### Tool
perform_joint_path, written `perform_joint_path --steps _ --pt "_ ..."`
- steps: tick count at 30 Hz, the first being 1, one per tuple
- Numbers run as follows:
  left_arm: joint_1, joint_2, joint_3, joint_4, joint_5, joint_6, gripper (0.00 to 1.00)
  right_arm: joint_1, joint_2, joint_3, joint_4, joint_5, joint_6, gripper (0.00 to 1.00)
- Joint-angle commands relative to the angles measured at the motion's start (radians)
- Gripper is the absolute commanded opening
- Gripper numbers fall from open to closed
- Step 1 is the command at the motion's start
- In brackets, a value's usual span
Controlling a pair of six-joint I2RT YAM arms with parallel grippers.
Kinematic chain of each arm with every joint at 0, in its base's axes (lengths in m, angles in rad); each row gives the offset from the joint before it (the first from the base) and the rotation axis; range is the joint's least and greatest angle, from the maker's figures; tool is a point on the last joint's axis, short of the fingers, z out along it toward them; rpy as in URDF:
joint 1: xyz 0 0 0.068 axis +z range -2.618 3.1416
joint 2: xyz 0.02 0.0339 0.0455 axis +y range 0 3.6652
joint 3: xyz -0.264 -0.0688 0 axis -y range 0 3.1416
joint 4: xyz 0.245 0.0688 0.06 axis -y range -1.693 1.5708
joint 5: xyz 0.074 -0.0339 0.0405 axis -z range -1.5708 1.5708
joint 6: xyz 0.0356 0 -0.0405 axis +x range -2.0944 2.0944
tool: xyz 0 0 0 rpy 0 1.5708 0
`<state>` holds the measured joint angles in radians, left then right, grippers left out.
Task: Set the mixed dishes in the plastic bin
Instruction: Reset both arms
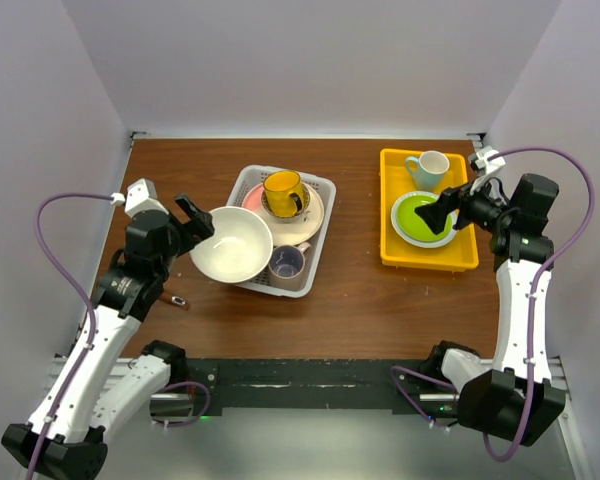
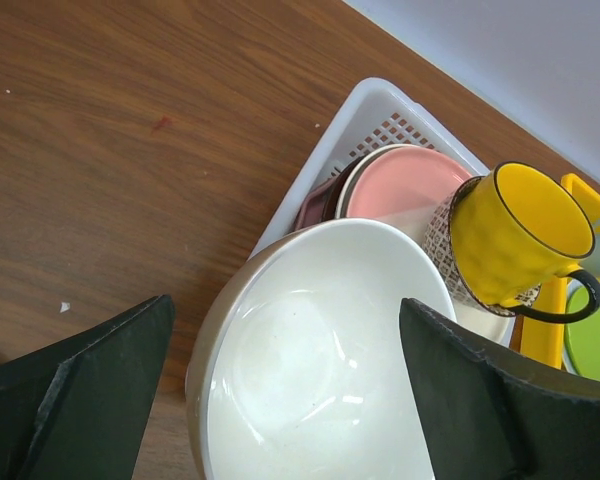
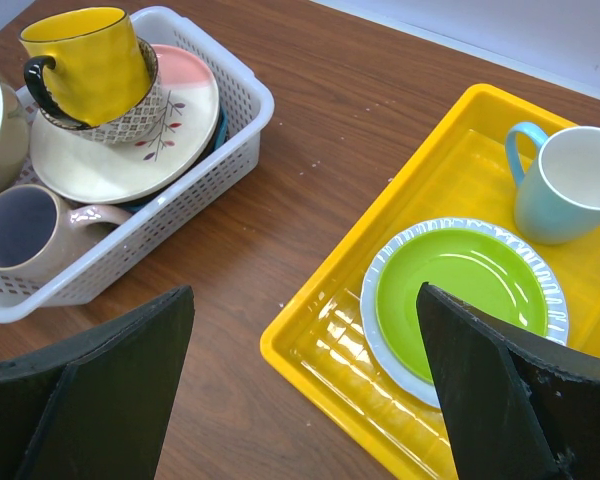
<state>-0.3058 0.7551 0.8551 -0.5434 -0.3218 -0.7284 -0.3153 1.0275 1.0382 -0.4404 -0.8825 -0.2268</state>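
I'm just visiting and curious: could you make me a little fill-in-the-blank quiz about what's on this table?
The yellow mug sits in a small patterned ____.
The green plate lies in the ____ tray.
The mug beside that plate is light ____.
The left gripper and right gripper both stand ____.
Missing words: bowl; yellow; blue; open.

Over left rim of plastic bin (image 1: 327,205), large cream bowl (image 1: 231,244)

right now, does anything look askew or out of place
The big bowl is not down inside the bin. It straddles the left rim and partly overhangs the table. Nothing looks spilled or broken.
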Motion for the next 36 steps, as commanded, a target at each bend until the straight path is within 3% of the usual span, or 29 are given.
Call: perform_joint_path --steps 1,36 --pt "0.000 -0.008 0.056 0.010 0.009 0.049 1.00 -0.005 -0.003 -0.003 0.029 -0.024 0.003 0.97" --pt "0.000 -0.013 0.185 0.088 0.213 0.359 1.00 -0.005 -0.006 -0.004 0.032 -0.024 0.004 0.97"
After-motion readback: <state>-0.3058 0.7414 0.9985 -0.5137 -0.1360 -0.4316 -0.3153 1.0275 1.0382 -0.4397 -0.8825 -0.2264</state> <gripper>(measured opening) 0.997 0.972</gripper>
